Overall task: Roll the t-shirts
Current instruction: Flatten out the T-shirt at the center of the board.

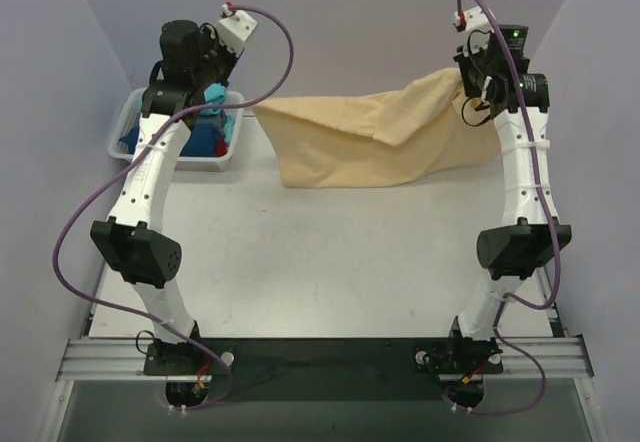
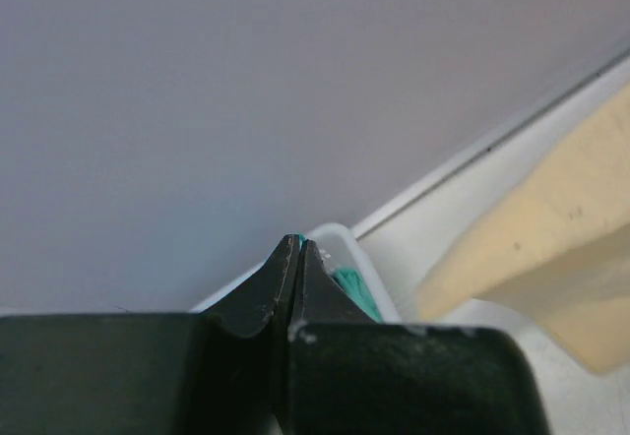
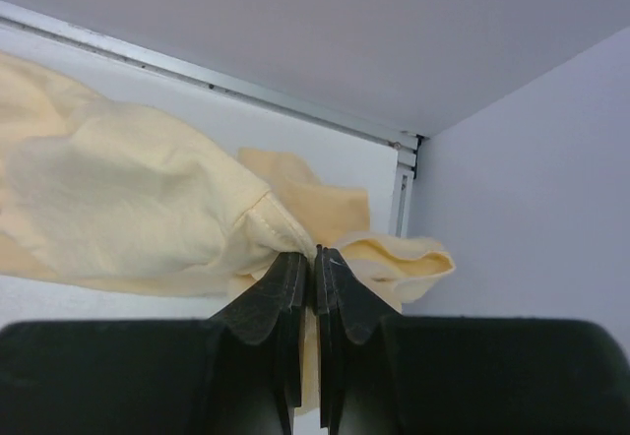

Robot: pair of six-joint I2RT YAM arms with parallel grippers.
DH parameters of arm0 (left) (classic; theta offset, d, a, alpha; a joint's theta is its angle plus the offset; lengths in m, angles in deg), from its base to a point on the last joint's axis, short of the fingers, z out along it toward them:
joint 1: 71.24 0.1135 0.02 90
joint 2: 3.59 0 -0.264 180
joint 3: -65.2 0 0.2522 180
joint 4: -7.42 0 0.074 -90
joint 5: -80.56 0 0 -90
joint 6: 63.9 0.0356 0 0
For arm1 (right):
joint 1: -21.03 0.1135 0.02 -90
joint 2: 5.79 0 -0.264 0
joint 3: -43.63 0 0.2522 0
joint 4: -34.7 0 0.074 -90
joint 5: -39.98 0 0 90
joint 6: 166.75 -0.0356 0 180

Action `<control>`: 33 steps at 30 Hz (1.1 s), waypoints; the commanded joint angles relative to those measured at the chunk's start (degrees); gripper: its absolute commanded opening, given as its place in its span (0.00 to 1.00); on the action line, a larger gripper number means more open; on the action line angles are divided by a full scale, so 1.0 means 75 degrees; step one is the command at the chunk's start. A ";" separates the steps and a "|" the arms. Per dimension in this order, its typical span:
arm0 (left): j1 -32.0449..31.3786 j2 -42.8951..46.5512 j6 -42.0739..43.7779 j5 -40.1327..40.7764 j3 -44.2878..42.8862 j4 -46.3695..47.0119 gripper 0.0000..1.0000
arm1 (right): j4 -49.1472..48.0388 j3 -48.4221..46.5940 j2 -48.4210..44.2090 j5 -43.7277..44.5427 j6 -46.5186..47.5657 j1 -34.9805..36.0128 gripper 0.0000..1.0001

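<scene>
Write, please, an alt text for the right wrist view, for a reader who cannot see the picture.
The right end effector, its two black fingers closed together, pinches a fold of a pale yellow t-shirt. The rest of the cloth extends to the left, with a white table and a grey wall behind it.

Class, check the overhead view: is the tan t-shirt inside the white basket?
No, the tan t-shirt stretches across the table to the right of the white basket, outside it.
</scene>
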 commanded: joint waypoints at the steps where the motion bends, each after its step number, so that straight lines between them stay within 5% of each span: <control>1: 0.0063 0.0584 -0.0062 0.0221 -0.0142 0.1030 0.00 | -0.0914 0.0809 -0.0975 -0.0319 -0.0796 -0.0484 0.00; 6: -0.0053 0.1790 0.0100 -0.0118 0.2079 0.1593 0.00 | -0.1452 0.4323 -0.2861 -0.1179 -0.0211 -0.0543 0.00; 12: -0.0439 0.2834 -0.0038 -0.0353 0.4229 0.1676 0.00 | -0.0286 0.8454 -0.5088 -0.2209 0.1229 -0.0205 0.00; 14: -0.0615 0.2964 -0.0144 -0.0341 0.4886 0.1617 0.10 | 0.0511 0.9141 -0.5687 -0.2688 0.2337 0.0217 0.00; 15: -0.0779 0.3046 -0.0237 -0.0376 0.5050 0.1594 0.27 | 0.1235 0.9573 -0.5827 -0.2668 0.2553 0.0811 0.00; 17: -0.0909 0.3070 -0.0366 -0.0411 0.5449 0.1594 0.45 | 0.1732 0.9846 -0.6062 -0.2621 0.2801 0.1237 0.02; 21: -0.1097 0.2686 -0.0822 -0.0388 0.5474 0.1348 0.61 | 0.1537 0.9264 -0.5702 -0.2515 0.1671 0.0948 0.46; 25: -0.1085 0.2157 -0.1666 -0.0435 0.4959 0.0682 0.66 | 0.1173 0.7158 -0.3796 -0.2833 -0.0230 -0.0121 0.51; 26: -0.1085 0.2110 -0.1772 -0.0470 0.4911 0.0622 0.77 | 0.1102 0.6943 -0.3488 -0.2774 -0.0454 -0.0376 0.52; 33: -0.1027 0.1829 -0.2499 -0.0553 0.5087 0.0340 0.77 | -0.0069 0.6555 -0.1612 -0.2235 -0.0738 0.0064 0.55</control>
